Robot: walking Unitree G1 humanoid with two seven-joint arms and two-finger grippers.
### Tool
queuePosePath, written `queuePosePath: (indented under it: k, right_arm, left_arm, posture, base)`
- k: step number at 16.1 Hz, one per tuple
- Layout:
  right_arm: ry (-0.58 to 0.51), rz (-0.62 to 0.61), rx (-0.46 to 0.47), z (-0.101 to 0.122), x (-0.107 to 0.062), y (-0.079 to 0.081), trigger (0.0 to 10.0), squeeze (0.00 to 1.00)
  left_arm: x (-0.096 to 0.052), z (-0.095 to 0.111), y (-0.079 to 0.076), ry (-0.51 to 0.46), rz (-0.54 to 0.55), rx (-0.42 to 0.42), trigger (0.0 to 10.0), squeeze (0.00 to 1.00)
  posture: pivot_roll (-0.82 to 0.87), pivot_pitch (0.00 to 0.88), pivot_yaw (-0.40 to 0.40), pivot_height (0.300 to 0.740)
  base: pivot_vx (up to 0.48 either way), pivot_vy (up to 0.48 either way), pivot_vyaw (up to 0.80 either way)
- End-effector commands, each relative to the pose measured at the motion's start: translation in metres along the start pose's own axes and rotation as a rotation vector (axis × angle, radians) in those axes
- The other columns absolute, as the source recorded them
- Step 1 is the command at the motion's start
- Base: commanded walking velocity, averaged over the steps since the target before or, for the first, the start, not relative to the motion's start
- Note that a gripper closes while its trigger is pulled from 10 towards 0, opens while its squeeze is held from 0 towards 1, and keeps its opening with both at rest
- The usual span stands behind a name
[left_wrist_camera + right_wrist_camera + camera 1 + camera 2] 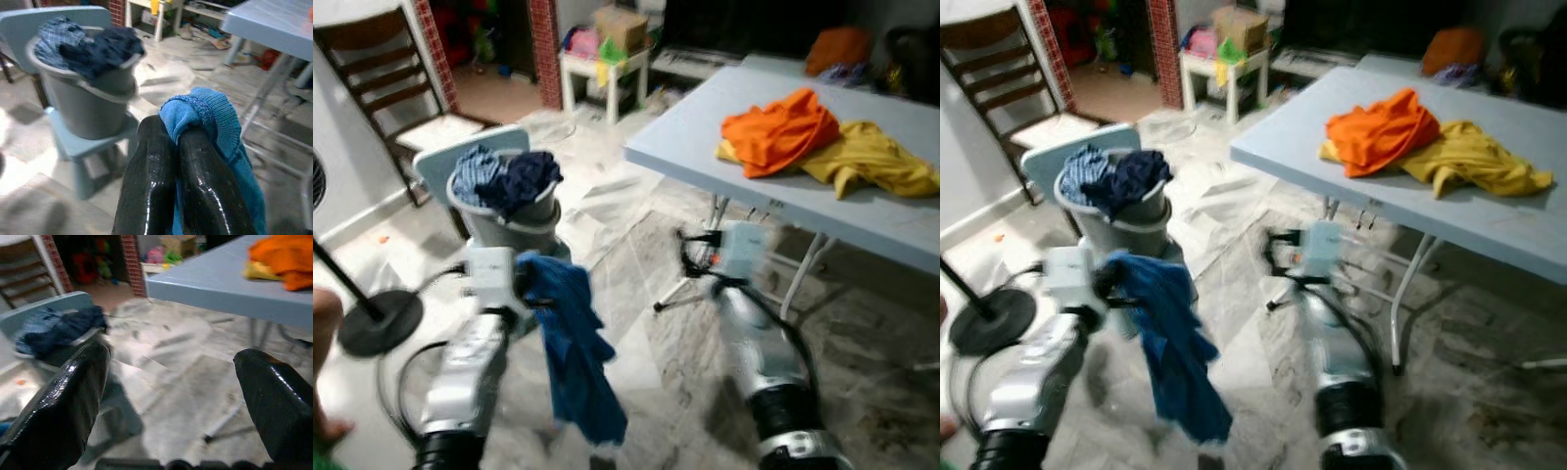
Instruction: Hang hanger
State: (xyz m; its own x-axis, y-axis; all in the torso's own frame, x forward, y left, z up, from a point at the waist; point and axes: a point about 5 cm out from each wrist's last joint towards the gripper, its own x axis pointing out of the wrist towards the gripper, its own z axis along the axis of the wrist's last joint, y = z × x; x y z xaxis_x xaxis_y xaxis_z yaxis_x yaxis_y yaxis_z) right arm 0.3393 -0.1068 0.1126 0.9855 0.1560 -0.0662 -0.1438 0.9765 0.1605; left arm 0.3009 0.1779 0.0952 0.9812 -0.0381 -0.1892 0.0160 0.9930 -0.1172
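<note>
Left hand (171, 147) pinches blue garment (573, 343) beside laundry bucket (509, 220).

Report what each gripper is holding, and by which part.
The left gripper is shut on the blue garment, pinching a bunched fold at its top so the rest hangs down. The right gripper is open and holds nothing.

Left arm raised forward on near left; left tool (171, 147) pinched tight on blue cloth (573, 343) hanging below it. Right arm extended forward at centre; right tool (171, 396) fingers spread wide, holding nothing.
</note>
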Motion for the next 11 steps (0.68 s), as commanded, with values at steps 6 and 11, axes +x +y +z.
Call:
queuePosePath:
  k: [6, 11]
  right_arm:
    - [-0.008, -0.028, -0.014, 0.0007, -0.0020, -0.0100, 10.0, 0.00]
    - [-0.014, -0.025, -0.016, 0.0014, -0.0026, -0.0114, 10.0, 0.00]
  left_arm:
    - [0.0014, 0.0045, -0.0005, -0.017, -0.008, -0.046, 10.0, 0.00]
    - [-0.0023, 0.0124, -0.0059, -0.086, -0.091, -0.099, 10.0, 0.00]
  posture:
    - [0.02, 0.000, 0.046, 0.740]
    - [0.01, 0.000, 0.042, 0.740]
  base:
    - [0.000, 0.400, 0.00]
    - [0.000, 0.000, 0.00]
